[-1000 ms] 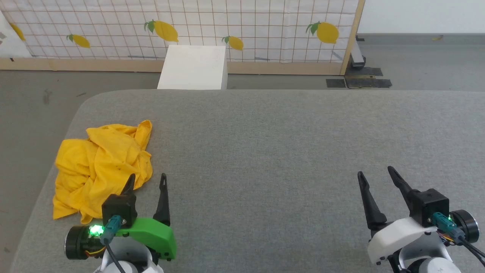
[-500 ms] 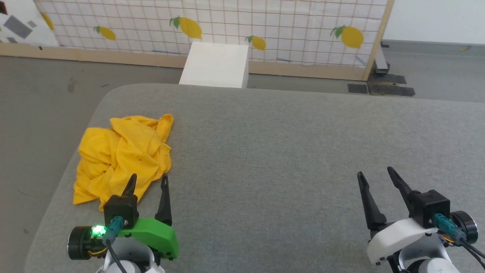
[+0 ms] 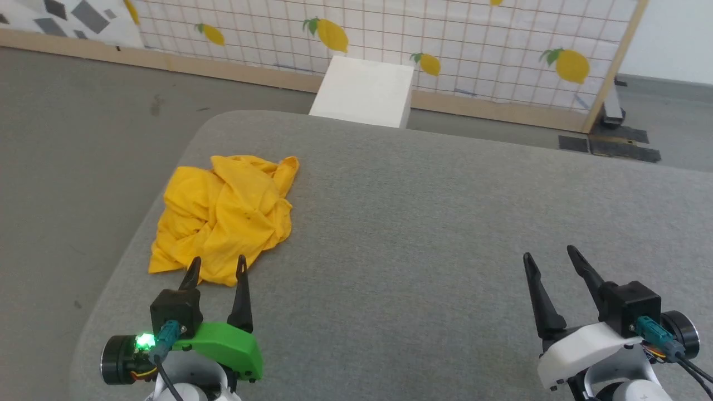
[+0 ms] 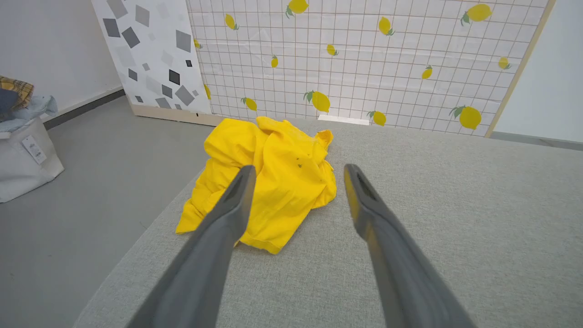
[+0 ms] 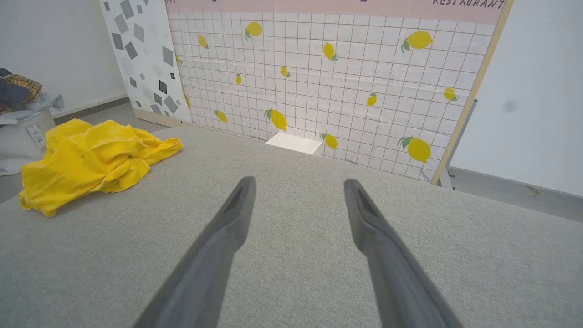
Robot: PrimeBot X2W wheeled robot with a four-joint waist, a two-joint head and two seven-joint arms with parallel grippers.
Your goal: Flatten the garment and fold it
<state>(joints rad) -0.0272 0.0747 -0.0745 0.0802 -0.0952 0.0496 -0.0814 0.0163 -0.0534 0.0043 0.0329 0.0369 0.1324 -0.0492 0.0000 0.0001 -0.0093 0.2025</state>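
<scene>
While the yellow T-shirt (image 3: 223, 217) lies in a crumpled heap on the grey padded table (image 3: 423, 223), close to that table's rounded far-left corner and just inside its left edge, the 2 grippers hang over the table's near side with nothing in them. The left gripper (image 3: 218, 259), on a green mount, sits over the near-left part of the table with its 2 dark fingers (image 4: 218, 237) spread wide and aimed at the shirt. In the head view its fingertips overlap the shirt's nearest hem. In the left wrist view the heap lies ahead of and between the tips, and I cannot tell whether the left finger touches cloth. The right gripper (image 3: 548, 252), on a white mount, is over the near-right part of the table, its jaws just as wide, with bare grey fabric under it and the shirt well apart from it, across the table. The shirt is bunched in deep folds, with a few small dark specks on its top layer in the left wrist view. Beyond the table's far edge stands a white box (image 3: 365, 92), and behind that a white grid backdrop printed with lemons (image 3: 490, 39) in a pale wooden frame. Off the table's left side, on the grey floor, sits a pale bag (image 4: 23, 155) heaped with clothes, next to a panel with grey speckles (image 4: 150, 54).
</scene>
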